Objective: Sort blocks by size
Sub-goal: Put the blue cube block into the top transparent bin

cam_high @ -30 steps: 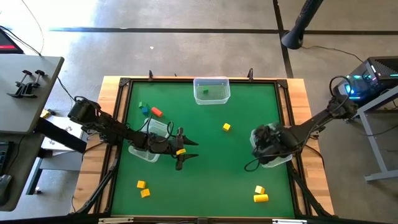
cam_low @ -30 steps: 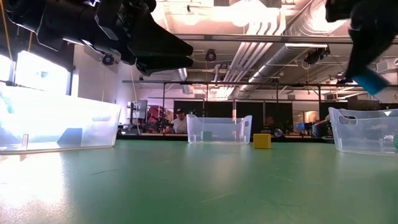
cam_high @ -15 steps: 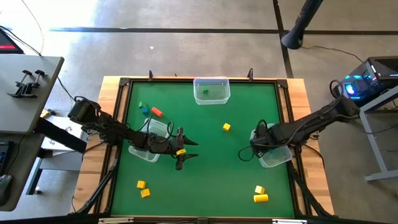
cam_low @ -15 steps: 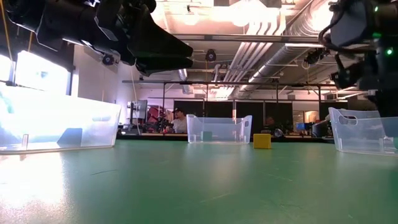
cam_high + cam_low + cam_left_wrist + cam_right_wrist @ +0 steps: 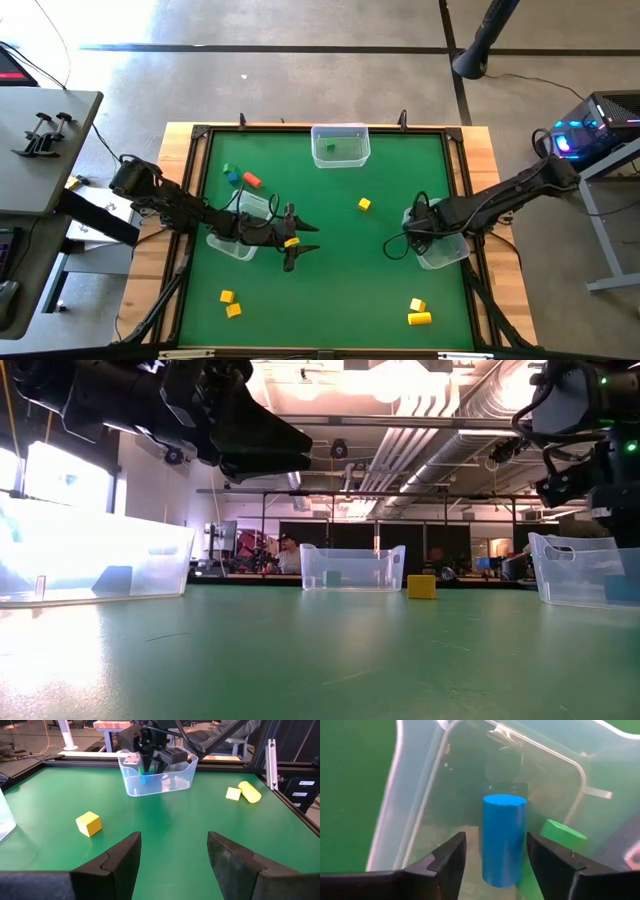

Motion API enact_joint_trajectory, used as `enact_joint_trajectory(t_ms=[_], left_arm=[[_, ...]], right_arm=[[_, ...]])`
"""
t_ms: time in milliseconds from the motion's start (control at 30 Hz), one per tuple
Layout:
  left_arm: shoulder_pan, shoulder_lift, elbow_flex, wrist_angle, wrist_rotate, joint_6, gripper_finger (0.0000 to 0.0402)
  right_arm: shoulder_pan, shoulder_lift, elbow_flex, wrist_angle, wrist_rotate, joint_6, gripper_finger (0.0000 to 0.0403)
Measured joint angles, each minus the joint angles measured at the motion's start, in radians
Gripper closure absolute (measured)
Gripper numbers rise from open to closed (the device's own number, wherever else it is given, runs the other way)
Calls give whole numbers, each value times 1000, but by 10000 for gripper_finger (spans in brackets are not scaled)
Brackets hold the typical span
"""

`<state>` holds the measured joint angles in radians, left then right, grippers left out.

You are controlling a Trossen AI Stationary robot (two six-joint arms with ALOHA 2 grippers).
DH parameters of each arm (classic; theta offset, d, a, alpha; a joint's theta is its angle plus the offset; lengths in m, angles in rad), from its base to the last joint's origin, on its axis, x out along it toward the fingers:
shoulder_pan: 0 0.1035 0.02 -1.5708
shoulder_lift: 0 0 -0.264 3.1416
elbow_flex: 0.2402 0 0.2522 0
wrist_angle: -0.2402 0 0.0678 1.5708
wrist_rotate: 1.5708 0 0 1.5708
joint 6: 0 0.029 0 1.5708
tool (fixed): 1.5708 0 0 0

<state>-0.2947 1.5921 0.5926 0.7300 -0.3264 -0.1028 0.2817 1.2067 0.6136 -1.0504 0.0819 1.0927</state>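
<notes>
My right gripper (image 5: 495,842) points down, open, above the right clear bin (image 5: 445,250). Below its fingers a blue cylinder block (image 5: 503,837) lies inside the bin with one round end turned up, and a green block (image 5: 561,836) sits next to it. My left gripper (image 5: 172,842) hovers open over the table near the left bin (image 5: 235,240), with nothing between its fingers. Loose blocks rest on the green mat: a yellow cube (image 5: 364,204), two yellow ones (image 5: 418,311) at the near right, two more (image 5: 229,303) at the near left, and a green, blue and red group (image 5: 240,176).
A third clear bin (image 5: 340,145) with a green block (image 5: 329,148) in it stands at the far edge. A raised dark frame (image 5: 455,190) borders the mat. Open mat lies between the two arms. People and desks show in the room beyond the table.
My right gripper has come down over the right bin and tipped until it points down. It has let go of the blue cylinder, which was held tilted above the bin and now lies inside it.
</notes>
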Motion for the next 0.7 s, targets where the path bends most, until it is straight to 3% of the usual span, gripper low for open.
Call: enact_joint_trajectory(t_ms=[167, 267, 500, 700], left_arm=[[0, 0, 0, 0, -18, -9, 188], [0, 0, 0, 1, -46, -18, 188], [3, 0, 0, 10, -86, -32, 188], [26, 0, 0, 27, -86, -60, 188]], right_arm=[[0, -68, 5, -29, 3, -4, 195], [10, -115, 35, -56, 65, -19, 195], [77, -201, 117, -32, 334, -81, 194], [125, -212, 68, 288, 579, -270, 194]])
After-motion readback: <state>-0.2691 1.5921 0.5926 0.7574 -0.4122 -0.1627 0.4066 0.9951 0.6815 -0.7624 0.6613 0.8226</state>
